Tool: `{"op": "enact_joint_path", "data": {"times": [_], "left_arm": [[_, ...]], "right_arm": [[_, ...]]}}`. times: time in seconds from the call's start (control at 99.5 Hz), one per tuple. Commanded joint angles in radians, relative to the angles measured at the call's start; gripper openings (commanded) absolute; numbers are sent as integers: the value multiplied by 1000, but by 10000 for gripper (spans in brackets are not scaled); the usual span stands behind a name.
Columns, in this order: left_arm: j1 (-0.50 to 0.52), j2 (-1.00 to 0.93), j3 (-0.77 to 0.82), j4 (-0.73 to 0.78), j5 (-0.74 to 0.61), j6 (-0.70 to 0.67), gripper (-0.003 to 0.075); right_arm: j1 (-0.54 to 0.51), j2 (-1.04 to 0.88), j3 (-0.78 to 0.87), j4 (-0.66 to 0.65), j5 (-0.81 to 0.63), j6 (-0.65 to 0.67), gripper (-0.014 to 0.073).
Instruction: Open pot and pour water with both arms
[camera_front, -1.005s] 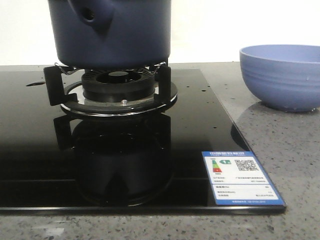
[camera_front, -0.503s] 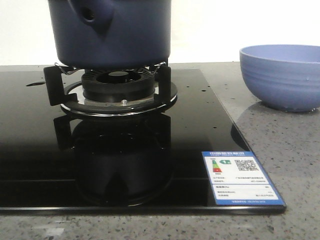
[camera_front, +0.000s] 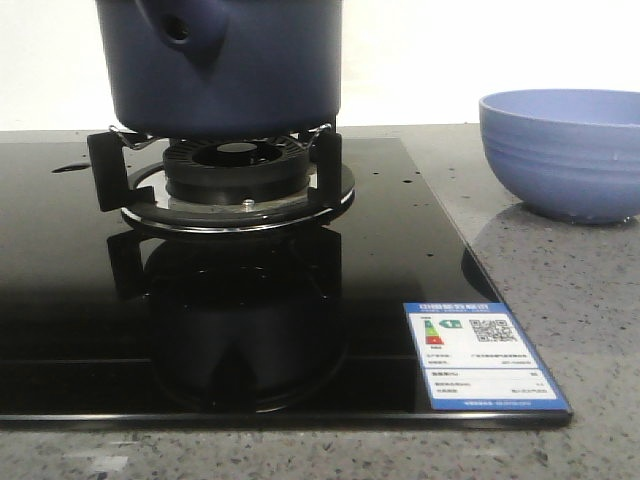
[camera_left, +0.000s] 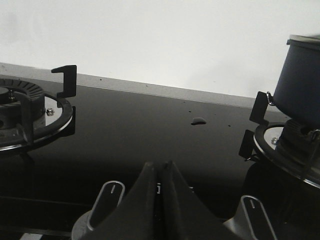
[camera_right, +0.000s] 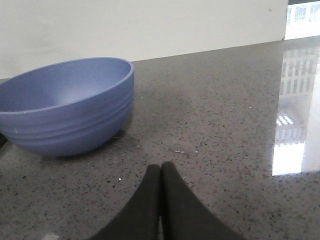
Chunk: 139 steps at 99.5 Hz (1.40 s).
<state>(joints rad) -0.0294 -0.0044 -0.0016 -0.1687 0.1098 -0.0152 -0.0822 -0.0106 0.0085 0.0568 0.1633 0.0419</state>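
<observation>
The dark navy pot (camera_front: 225, 65) sits on the burner grate (camera_front: 235, 175) of the black glass hob; its stubby handle with a round hole (camera_front: 178, 30) faces the camera, and its top is cut off by the frame. In the left wrist view the pot (camera_left: 302, 82) stands at the right edge, apart from my left gripper (camera_left: 161, 164), which is shut and empty over the hob's knobs. My right gripper (camera_right: 161, 166) is shut and empty above the grey countertop, a short way from the periwinkle bowl (camera_right: 67, 102). Neither gripper shows in the front view.
The periwinkle ribbed bowl (camera_front: 565, 150) stands on the speckled countertop right of the hob. A second burner (camera_left: 27, 112) lies on the hob's other side. Two control knobs (camera_left: 107, 197) (camera_left: 255, 215) flank my left gripper. An energy label (camera_front: 485, 355) marks the hob's near right corner.
</observation>
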Motion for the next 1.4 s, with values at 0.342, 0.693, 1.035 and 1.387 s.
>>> {"op": "enact_joint_path", "data": {"times": [0.342,0.693,1.035,1.387], "left_arm": [[0,-27,34,-554,-95,-5,-20],[0,7,-152,-503,6,114,-20],[-2,349,-546,-444,347,408,-20],[-215,488,-675,-466,319,497,23]], "right_arm": [[1,-17,25,391,-104,-2,-62],[1,10,-116,470,27,-122,-62],[31,372,-423,433,233,-294,-62],[210,570,-625,433,275,-419,47]]}}
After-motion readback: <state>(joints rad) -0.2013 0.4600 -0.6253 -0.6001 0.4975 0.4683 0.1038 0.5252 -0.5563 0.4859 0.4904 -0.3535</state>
